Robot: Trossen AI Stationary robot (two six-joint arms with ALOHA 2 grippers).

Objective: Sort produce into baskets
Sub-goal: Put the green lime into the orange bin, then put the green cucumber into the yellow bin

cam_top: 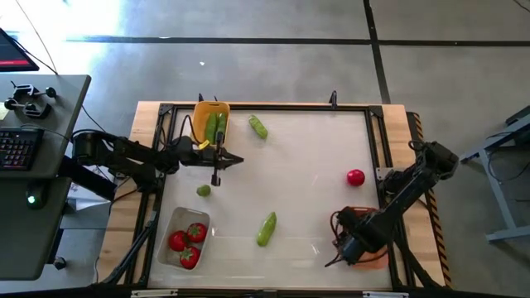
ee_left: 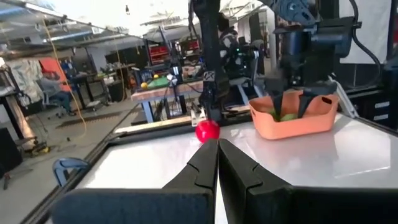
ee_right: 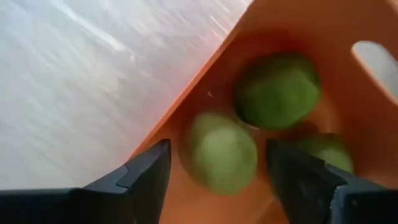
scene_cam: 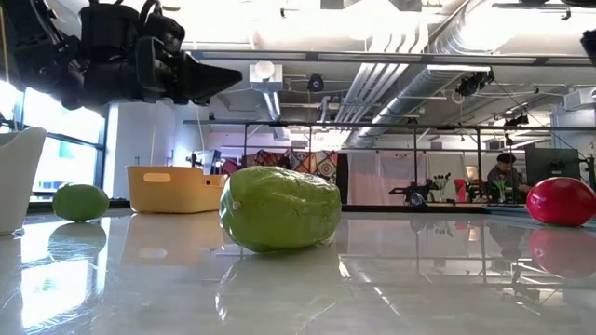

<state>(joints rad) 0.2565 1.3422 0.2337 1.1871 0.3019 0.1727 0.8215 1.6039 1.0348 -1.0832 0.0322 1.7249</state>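
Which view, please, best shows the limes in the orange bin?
The right wrist view: three limes fill it, close up inside the orange bin. The left wrist view shows only green bits; the high view hides them under the arm; the low view shows none.

Two black jointed arms (cam_top: 124, 153), exposed cables; each hand (ee_left: 217, 163) ends in dark wedge-shaped fingers (ee_right: 144, 174).

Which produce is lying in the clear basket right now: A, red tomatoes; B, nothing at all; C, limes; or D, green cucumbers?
A: in the high view the clear basket near the table's front left corner holds three red tomatoes, and nothing green lies in it.
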